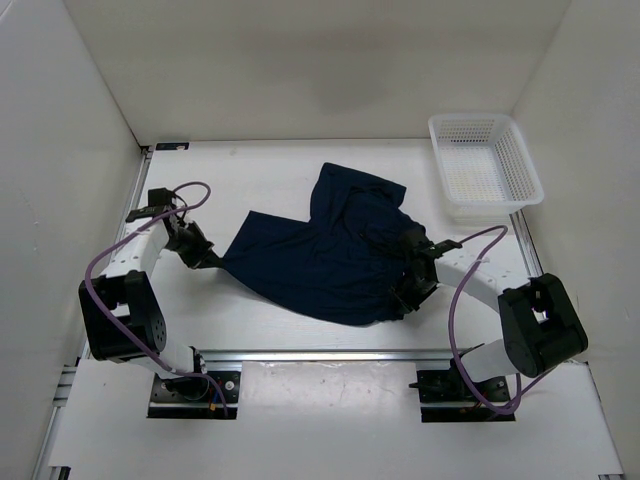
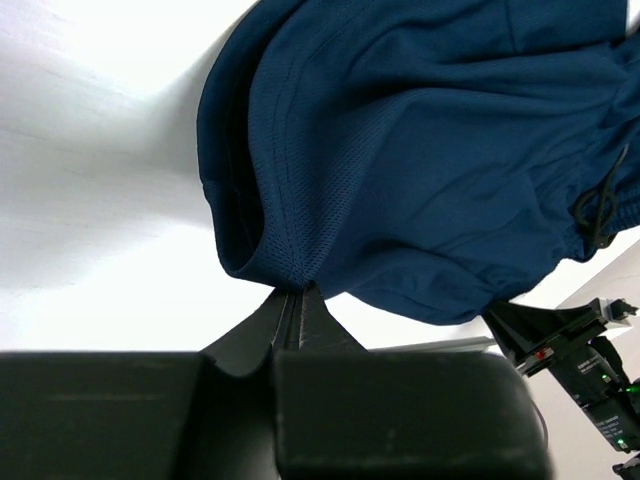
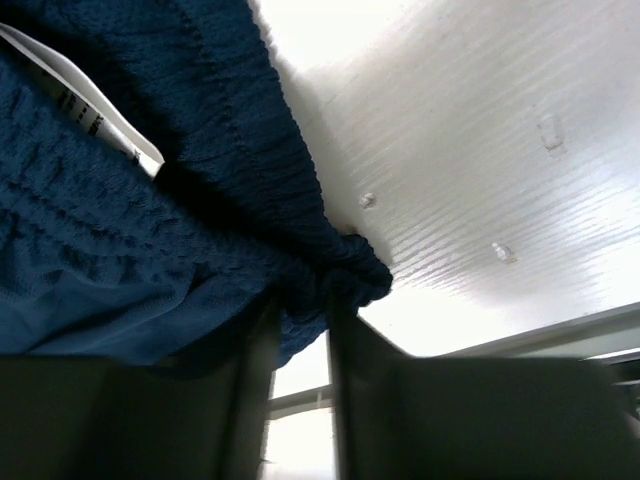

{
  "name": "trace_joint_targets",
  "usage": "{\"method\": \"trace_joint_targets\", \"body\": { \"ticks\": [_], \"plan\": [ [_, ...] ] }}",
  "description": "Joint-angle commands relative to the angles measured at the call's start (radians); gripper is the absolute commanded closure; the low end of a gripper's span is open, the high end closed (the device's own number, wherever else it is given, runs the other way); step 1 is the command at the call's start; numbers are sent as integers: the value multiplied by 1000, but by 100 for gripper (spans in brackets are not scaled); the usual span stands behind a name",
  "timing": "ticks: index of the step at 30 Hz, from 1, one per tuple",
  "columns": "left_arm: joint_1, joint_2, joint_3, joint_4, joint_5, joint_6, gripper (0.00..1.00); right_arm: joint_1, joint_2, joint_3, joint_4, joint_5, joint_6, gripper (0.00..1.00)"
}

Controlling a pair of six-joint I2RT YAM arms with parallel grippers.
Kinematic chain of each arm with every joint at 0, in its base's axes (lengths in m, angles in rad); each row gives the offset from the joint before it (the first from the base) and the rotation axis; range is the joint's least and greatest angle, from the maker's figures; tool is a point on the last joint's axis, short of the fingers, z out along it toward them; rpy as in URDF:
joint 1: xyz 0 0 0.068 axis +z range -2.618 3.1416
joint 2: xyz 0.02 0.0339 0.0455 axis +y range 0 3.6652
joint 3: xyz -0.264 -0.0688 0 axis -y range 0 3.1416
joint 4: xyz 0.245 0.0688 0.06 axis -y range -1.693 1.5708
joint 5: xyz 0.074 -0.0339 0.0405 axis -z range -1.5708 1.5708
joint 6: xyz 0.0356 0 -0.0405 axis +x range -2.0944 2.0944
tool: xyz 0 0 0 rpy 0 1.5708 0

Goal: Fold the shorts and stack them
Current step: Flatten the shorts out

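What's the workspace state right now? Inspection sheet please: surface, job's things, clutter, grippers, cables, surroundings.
surface: white table, metal rail along the near edge.
job's things: shorts, dark navy, spread mid-table, not yet folded.
clutter: white mesh basket at the far right, apart from the shorts.
grippers: left gripper shut on a leg hem corner; right gripper has its fingers part open around the gathered waistband.
cables: purple cables loop along both arms, off the fabric.
surroundings: white walls on three sides.
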State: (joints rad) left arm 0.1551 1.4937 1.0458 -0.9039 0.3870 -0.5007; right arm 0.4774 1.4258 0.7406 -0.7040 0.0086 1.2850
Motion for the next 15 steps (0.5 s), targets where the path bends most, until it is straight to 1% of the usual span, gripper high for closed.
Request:
{"method": "trace_joint_targets", "body": {
  "ticks": [1, 3, 4, 5, 6, 9, 10, 12, 13, 15],
  "plan": [
    [-3, -30, -12, 16, 24, 14, 90, 15, 1, -3, 11, 39, 30, 64],
    [-3, -30, -12, 25, 24, 14, 90, 26, 1, -3, 21, 28, 30, 54],
    [-3, -30, -21, 25, 24, 14, 90, 26, 1, -12, 21, 28, 30, 54],
    [-3, -30, -21, 25, 24, 14, 90, 36, 1, -12, 31, 28, 30, 57],
    [-3, -30, -21, 25, 24, 14, 90, 36, 1, -12, 31, 39, 30, 70],
    [-3, -30, -21, 25, 24, 14, 90, 36, 12, -12, 31, 68, 30, 95],
    [-3, -39, -21, 25, 24, 14, 90, 36, -1, -12, 17, 79, 30, 100],
    [-3, -39, -21, 25, 24, 14, 90, 36, -21, 12, -8, 108, 16, 100],
    [-3, -39, -9, 25, 33, 4, 90, 36, -43, 28, -27, 147, 7, 100],
    [-3, -29, 14, 25, 46, 4, 90, 36, -53, 110, -38, 204, -30, 100]
  ]
}}
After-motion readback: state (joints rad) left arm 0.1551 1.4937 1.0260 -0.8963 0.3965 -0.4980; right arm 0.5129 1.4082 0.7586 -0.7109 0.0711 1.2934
